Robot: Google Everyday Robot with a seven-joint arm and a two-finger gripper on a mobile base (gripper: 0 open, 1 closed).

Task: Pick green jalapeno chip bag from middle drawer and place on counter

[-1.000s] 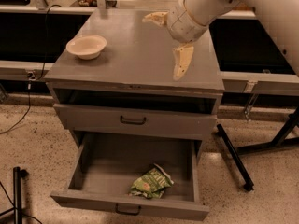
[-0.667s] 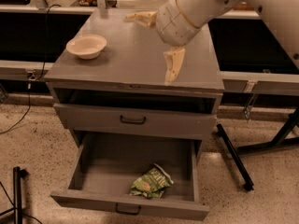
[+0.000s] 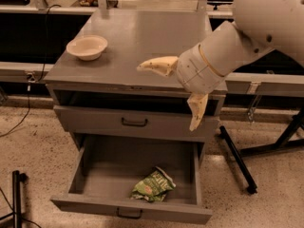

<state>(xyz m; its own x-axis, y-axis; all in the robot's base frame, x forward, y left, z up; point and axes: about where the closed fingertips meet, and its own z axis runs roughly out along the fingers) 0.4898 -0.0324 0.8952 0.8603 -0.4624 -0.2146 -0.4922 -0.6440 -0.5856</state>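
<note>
Lying in middle drawer (image 3: 107,167), chip bag (image 3: 153,186) below spread jaws

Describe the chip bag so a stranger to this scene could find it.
Find the grey cabinet; its lowest drawer, the middle drawer, is pulled open. The green jalapeno chip bag lies on its floor toward the front, the only thing inside. It is crinkled green foil, unlike the pale bowl on the counter; the gripper hangs open above the drawer.

High front view, tool (image 3: 166,98) mid-frame
</note>
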